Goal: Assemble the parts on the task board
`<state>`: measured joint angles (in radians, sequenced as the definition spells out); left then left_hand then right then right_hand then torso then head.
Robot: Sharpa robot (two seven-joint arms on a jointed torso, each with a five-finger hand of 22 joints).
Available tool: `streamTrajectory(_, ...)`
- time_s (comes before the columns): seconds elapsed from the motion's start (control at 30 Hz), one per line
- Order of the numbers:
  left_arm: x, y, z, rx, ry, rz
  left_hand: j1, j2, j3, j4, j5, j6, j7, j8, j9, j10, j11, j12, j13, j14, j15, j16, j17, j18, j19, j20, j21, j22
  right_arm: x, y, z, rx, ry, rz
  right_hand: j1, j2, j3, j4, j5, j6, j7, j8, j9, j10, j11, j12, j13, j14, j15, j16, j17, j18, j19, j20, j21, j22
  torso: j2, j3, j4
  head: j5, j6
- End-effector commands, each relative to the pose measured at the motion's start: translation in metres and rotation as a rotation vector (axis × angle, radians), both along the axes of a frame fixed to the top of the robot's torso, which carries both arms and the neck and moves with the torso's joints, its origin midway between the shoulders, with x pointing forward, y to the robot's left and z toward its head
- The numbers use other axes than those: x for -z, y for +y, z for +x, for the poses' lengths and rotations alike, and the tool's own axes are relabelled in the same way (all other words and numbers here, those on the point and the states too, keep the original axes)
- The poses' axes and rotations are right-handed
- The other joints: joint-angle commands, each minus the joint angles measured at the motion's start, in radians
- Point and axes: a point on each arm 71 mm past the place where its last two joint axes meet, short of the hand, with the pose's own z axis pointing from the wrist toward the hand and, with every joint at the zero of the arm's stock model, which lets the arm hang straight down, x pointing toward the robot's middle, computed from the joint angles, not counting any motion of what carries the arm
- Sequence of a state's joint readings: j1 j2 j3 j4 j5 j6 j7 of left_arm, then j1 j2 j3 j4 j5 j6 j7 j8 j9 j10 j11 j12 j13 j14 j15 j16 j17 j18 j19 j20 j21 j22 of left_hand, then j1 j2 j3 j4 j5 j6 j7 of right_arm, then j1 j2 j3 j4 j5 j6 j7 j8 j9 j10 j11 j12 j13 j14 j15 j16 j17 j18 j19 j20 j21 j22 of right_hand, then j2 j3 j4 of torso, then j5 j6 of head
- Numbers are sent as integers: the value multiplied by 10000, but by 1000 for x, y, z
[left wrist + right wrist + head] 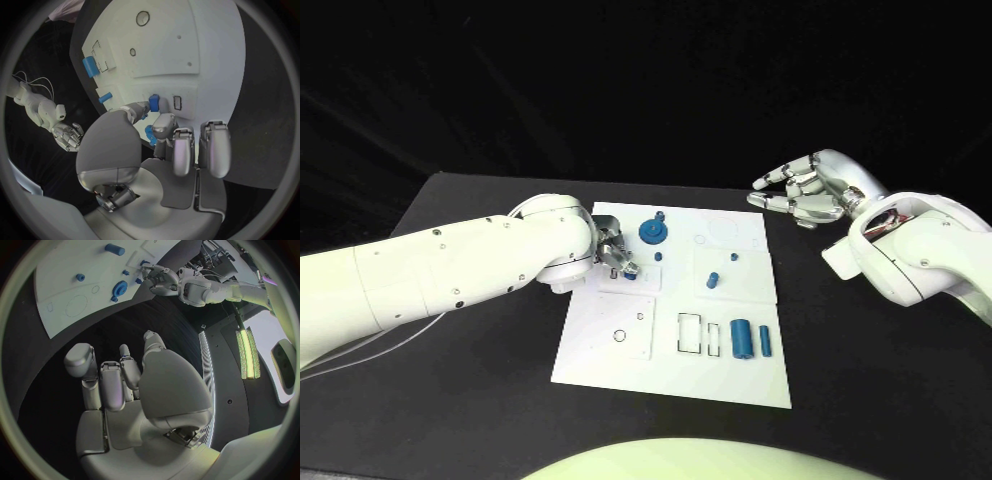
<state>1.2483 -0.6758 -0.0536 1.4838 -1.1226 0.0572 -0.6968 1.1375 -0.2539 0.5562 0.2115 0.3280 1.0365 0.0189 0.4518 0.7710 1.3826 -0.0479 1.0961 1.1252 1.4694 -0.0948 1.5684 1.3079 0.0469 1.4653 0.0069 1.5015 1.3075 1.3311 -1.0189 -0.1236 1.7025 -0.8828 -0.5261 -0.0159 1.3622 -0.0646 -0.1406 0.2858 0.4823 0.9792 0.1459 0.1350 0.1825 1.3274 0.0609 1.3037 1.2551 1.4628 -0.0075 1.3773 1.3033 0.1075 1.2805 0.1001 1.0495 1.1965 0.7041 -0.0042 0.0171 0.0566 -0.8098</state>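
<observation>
No readable writing anywhere on the flat white task board (610, 350). My left hand (615, 255) pinches a small blue rectangular block (154, 102) at the board's left side. My right hand (800, 195) hovers over the black worktop (877, 380), fingers loosely curled, holding nothing.

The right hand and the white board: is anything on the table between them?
No. In the head view, only bare black table lies between the right hand and the white board.

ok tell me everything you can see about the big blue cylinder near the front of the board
The blue cylinder is a smooth, plain part, plastic by its look, lying on its side on the white task board in the near right area. It lies next to a smaller blue piece and beside a black rectangle outline printed on the board. Neither hand touches it: the left hand works farther back, and the right hand hovers off the board.
</observation>
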Motion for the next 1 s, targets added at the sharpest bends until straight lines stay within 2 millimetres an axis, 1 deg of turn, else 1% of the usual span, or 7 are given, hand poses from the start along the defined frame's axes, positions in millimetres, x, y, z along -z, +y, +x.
streamTrajectory(0.03, 2, 2, -1, -155, 262, 305, -98, 45, -137, 26, -33, 62, 1, -36, -9, -41, -6, 53, 16, 1014, -70, 24, 2629, -150, 381, -68, 30, 1164, 0, 1, -1, -124, -3, -95, -70, 7, -53, 13, -34, -12, -53, 39, 11, -75, -24, -49, -9, 376, -65, -34, -9, 101, -11, -52, -63, -16, 2, 1, 3, -3, -17)
streamTrajectory(0.33, 2, 2, 0, -199, 235, 293, -79, 117, -474, 174, -28, 96, -5, -58, 4, -29, -11, 85, 37, 1014, -76, 24, 2629, -149, 379, -75, 24, 1160, 0, 1, -1, -119, -10, -92, -87, 13, -66, 15, -47, -15, -53, 41, 12, -80, -24, -54, -16, 371, -66, -51, -28, 107, -26, -52, -98, -38, -1, 0, 0, -5, -22)
streamTrajectory(0.5, 2, 2, 0, -249, 197, 271, -63, 205, -871, 366, -23, 117, -1, -89, 19, -23, -9, 118, 60, 1014, -81, 24, 2629, -148, 378, -77, 18, 1158, 0, 1, -1, -117, -15, -90, -101, 18, -79, 17, -57, -18, -53, 43, 13, -84, -25, -58, -22, 369, -65, -58, -35, 109, -29, -53, -109, -44, 1, -1, 1, -20, -2)
streamTrajectory(0.73, 2, 2, 1, -276, 189, 274, -39, 293, -1140, 517, -16, 139, -6, -108, 30, -7, -11, 163, 97, 1014, -76, 24, 2629, -145, 374, -80, 10, 1147, 0, 1, -1, -120, -20, -85, -139, 37, -107, 22, -78, -25, -54, 48, 16, -81, -24, -55, -21, 370, -66, -63, -33, 110, -29, -54, -127, -51, 9, 2, 2, -38, -7)
streamTrajectory(0.77, 2, 2, 1, -275, 190, 276, -39, 293, -1140, 517, -16, 139, -6, -108, 30, -7, -11, 163, 97, 1014, -76, 24, 2629, -145, 374, -80, 10, 1147, 0, 1, -1, -121, -20, -84, -139, 37, -107, 22, -78, -25, -54, 48, 16, -81, -24, -55, -21, 370, -66, -63, -33, 110, -29, -54, -127, -51, 9, -3, 2, -43, -7)
streamTrajectory(0.93, 3, 2, 1, -265, 202, 285, -39, 368, -1455, 694, -13, 164, -7, -125, 44, 7, -11, 195, 116, 1014, -79, 24, 2629, -144, 375, -81, 6, 1147, 0, 1, -1, -130, -23, -79, -191, 56, -155, 21, -140, -36, -54, 57, 20, -82, -24, -55, -27, 369, -66, -81, -45, 111, -26, -54, -153, -61, 6, 2, -2, -36, -18)
streamTrajectory(1.0, 3, 2, 1, -258, 207, 288, -44, 398, -1589, 740, -13, 175, -6, -132, 51, 13, -11, 210, 126, 1014, -78, 24, 2629, -146, 379, -82, 9, 1156, 0, 1, -2, -133, -26, -77, -212, 63, -179, 19, -177, -40, -54, 62, 23, -83, -24, -55, -30, 371, -67, -84, -43, 111, -23, -55, -161, -62, 7, -2, 1, -42, -24)
